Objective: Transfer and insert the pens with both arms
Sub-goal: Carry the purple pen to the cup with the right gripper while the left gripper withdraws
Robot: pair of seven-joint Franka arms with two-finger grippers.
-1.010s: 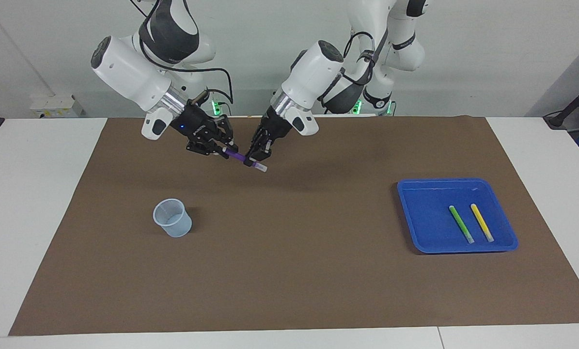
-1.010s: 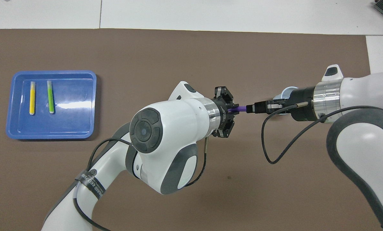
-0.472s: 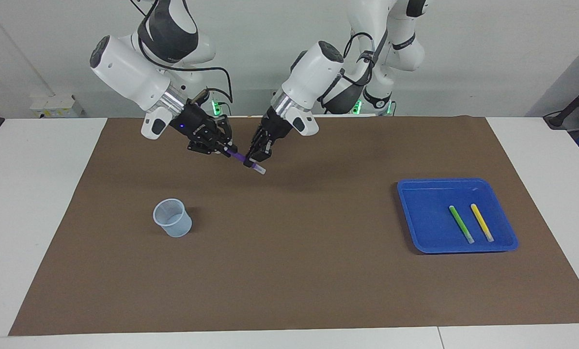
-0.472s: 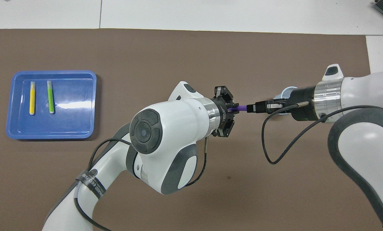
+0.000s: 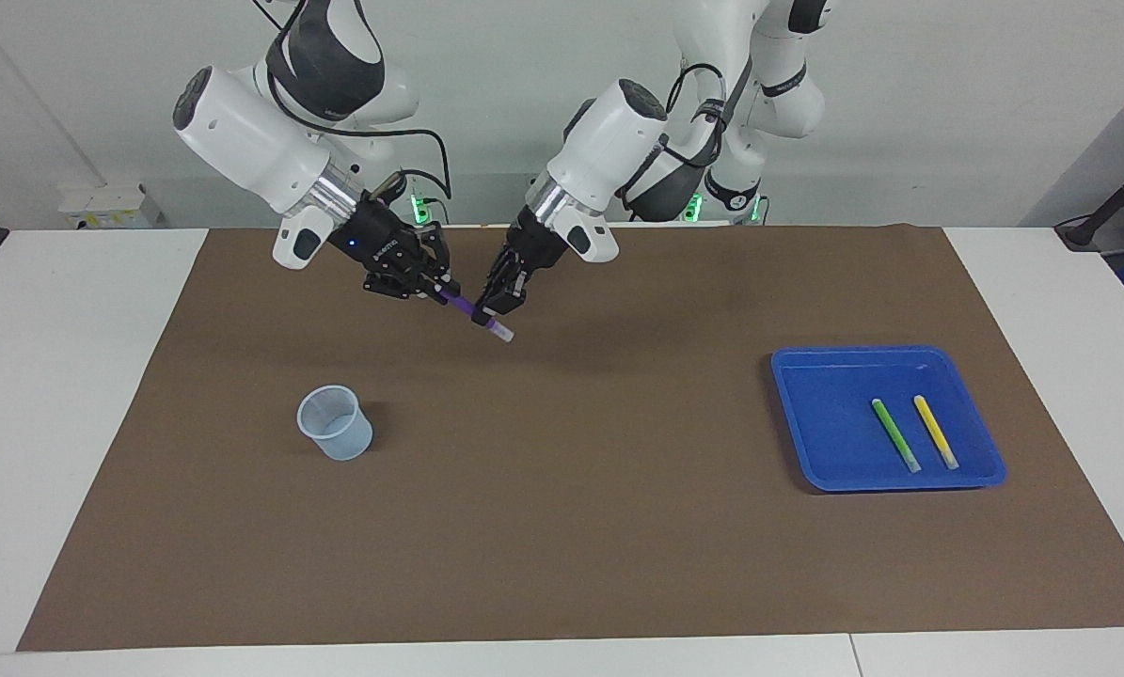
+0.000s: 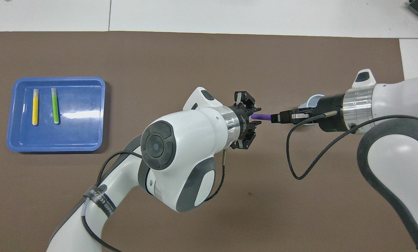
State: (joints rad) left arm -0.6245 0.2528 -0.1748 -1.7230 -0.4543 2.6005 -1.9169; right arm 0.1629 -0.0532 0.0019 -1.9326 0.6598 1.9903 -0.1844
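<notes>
Your left gripper (image 5: 488,306) has begun loosening around the purple pen (image 5: 477,315), so keep the right gripper (image 5: 437,285) pinching it firmly, then draw the left away before swinging to the cup (image 5: 335,423).

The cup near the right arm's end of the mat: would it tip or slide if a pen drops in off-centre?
The cup looks thin, translucent and empty, so probably light. It stands upright, narrower at its base than its rim, so it might tip if knocked. The brown mat may limit sliding.
</notes>
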